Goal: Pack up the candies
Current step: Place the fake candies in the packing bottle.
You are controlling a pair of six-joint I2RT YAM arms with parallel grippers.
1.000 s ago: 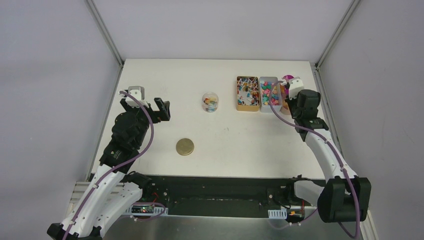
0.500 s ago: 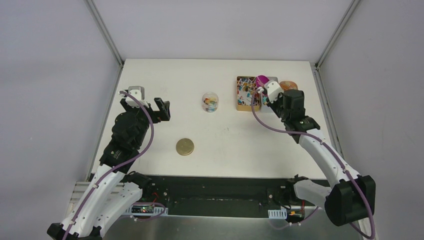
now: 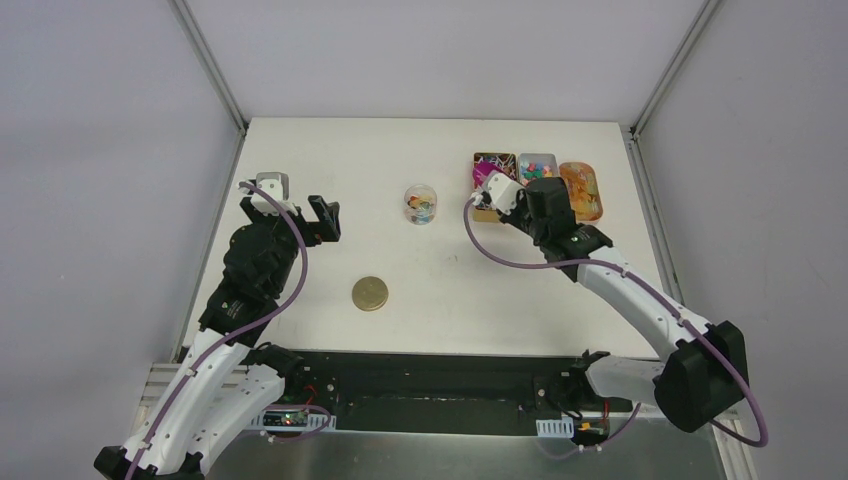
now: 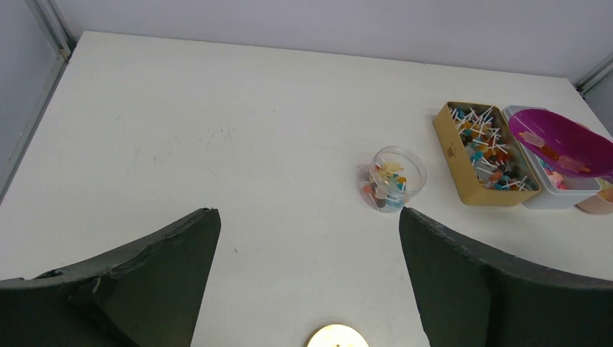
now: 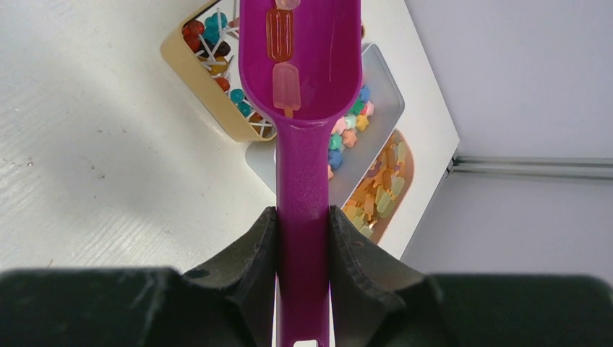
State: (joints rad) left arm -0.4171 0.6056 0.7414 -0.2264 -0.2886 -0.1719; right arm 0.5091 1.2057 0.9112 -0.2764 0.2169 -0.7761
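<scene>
My right gripper [image 5: 303, 217] is shut on the handle of a magenta scoop [image 5: 300, 72]. Its bowl carries a few orange-pink lolly-shaped candies [image 5: 287, 85]. In the top view that gripper [image 3: 505, 198] hangs over the near left part of the trays, with the scoop [image 3: 486, 178] over the gold box [image 3: 497, 160]. More candies fill the gold box [image 4: 481, 155], the white tray [image 5: 361, 108] and the orange tray [image 3: 581, 190]. A small clear jar [image 3: 421, 204] holding some candies stands mid-table. My left gripper [image 4: 307, 217] is open and holds nothing, left of the jar [image 4: 394, 178].
A round gold lid [image 3: 370, 293] lies flat on the white table, nearer the arms than the jar; its edge shows as the lid [image 4: 336, 337] below my left fingers. Metal frame posts rise at the table's far corners.
The right arm has swung left with the scoop, from over the orange tray at the far right to over the gold box. The left arm has not moved.
</scene>
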